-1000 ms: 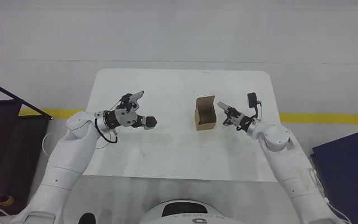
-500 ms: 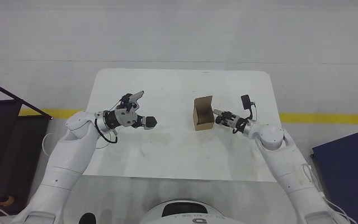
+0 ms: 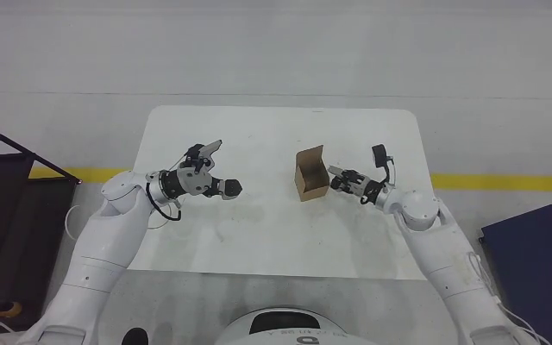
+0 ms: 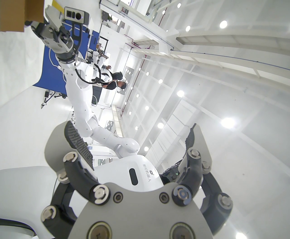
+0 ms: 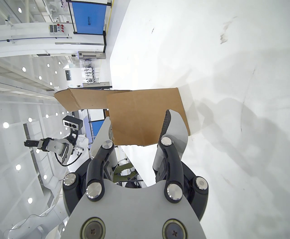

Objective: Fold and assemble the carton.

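A small brown carton point(image 3: 310, 172) stands open-topped on the white table point(image 3: 259, 233), right of centre, with one flap raised at its far side. My right gripper point(image 3: 337, 178) is at the carton's right side. In the right wrist view its fingers point(image 5: 168, 126) are half closed across the carton point(image 5: 145, 115): one lies in front of the near wall, the other behind its edge. My left gripper point(image 3: 226, 165) hovers over the table's left part, well apart from the carton, wide open and holding nothing point(image 4: 130, 129). The carton's corner point(image 4: 13, 15) shows far off in the left wrist view.
The table's rounded edges lie close to both arms. A dark stand point(image 3: 21, 185) is left of the table and a blue panel point(image 3: 522, 246) right of it. A yellow line point(image 3: 492, 181) crosses the floor.
My right gripper came in from the right with its fingers narrowing, and took the carton's right wall between them. The carton slid slightly left and turned a little. The left arm stayed still.
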Available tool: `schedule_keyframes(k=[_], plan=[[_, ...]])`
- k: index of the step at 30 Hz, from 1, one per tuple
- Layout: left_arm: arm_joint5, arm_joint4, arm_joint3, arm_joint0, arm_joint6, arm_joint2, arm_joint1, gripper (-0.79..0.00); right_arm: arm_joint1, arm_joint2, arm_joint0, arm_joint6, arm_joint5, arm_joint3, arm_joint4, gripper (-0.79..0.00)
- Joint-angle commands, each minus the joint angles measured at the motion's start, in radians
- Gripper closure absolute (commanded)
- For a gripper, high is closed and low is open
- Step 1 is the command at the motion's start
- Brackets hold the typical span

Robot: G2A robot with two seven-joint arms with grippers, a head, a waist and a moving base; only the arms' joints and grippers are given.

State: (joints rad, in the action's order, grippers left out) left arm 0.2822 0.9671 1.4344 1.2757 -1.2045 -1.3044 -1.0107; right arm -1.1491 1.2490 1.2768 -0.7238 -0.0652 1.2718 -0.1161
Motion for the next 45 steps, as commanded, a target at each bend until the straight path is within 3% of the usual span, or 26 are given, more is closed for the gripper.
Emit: schedule_keyframes(k=[1,19,21,24,26,28,33,45], plan=[[0.000,0.000,0.000,0.000,0.000,0.000,0.000,-0.785,-0.001,-0.008,-0.004,-0.005,-0.003,0.003,0.008,-0.397],[0.000,0.000,0.000,0.000,0.000,0.000,0.000,-0.785,0.001,-0.087,-0.013,0.009,0.079,0.082,0.215,-0.360],[0.000,0.000,0.000,0.000,0.000,0.000,0.000,-0.785,0.000,-0.091,-0.015,0.016,0.090,0.087,0.226,-0.385],[0.000,0.000,0.000,0.000,0.000,0.000,0.000,-0.785,-0.001,-0.086,-0.016,0.037,0.105,0.092,0.212,-0.539],[0.000,0.000,0.000,0.000,0.000,0.000,0.000,-0.785,-0.001,-0.078,-0.013,0.046,0.100,0.099,0.191,-0.539],[0.000,0.000,0.000,0.000,0.000,0.000,0.000,-0.785,-0.001,-0.068,-0.008,0.044,0.085,0.107,0.170,-0.523],[0.000,0.000,0.000,0.000,0.000,0.000,0.000,-0.785,0.000,-0.073,-0.007,0.034,0.087,0.120,0.179,-0.394],[0.000,0.000,0.000,0.000,0.000,0.000,0.000,-0.785,-0.016,-0.155,-0.067,0.027,0.129,0.093,0.233,-0.382]])
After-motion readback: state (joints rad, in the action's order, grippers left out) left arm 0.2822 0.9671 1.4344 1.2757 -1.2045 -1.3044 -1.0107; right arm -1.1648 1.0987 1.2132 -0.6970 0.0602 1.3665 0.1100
